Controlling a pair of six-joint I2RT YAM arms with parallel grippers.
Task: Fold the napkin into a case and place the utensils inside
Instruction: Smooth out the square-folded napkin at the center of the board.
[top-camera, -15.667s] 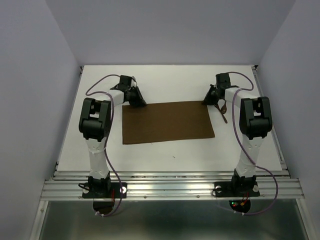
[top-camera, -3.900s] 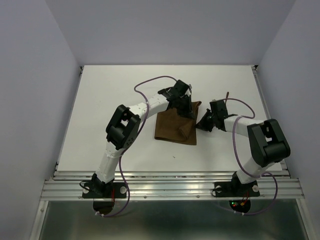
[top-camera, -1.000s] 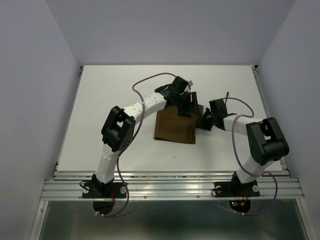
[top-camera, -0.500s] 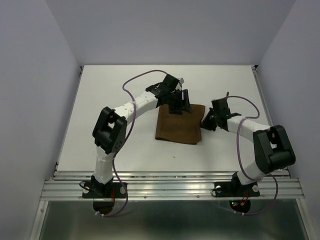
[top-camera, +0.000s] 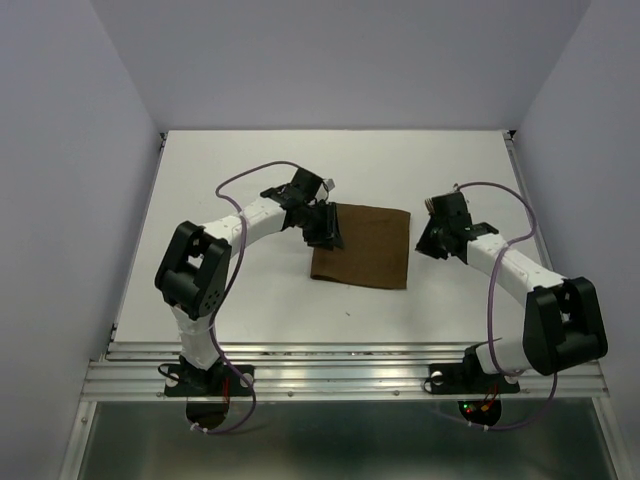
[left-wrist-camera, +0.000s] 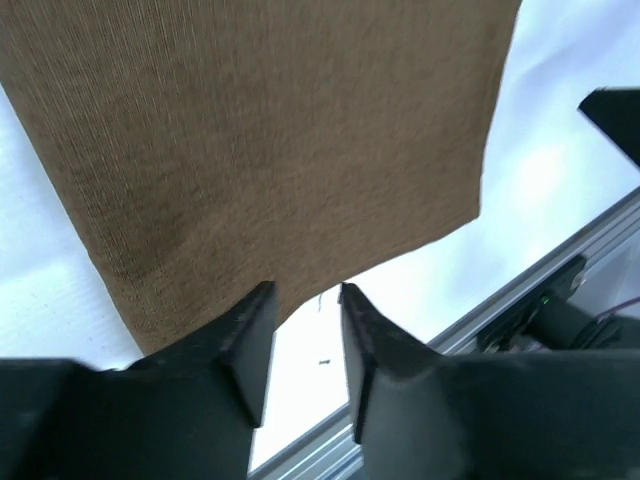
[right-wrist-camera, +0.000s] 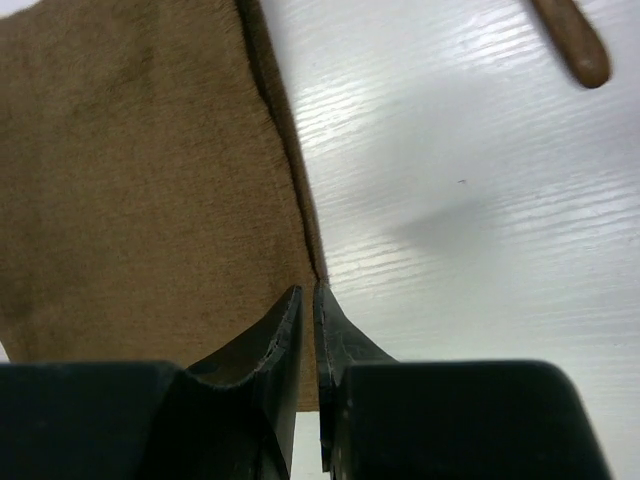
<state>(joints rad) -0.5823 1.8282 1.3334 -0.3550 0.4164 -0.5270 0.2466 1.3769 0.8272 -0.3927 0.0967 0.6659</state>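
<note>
The napkin (top-camera: 365, 247) lies flat in the middle of the table (top-camera: 230, 170), folded nearly square. The left pincer (top-camera: 327, 232) stands with parted jaws at its left edge. The right pincer (right-wrist-camera: 308, 292) is almost closed at the right edge; I cannot tell whether it pinches cloth. A utensil (right-wrist-camera: 572, 42) tip lies apart.

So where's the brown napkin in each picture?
Top view: the napkin lies in the middle of the table.
Left wrist: it fills most of the top.
Right wrist: it covers the left half.
Shared landmark: the white table showing past the napkin's edge.
</note>
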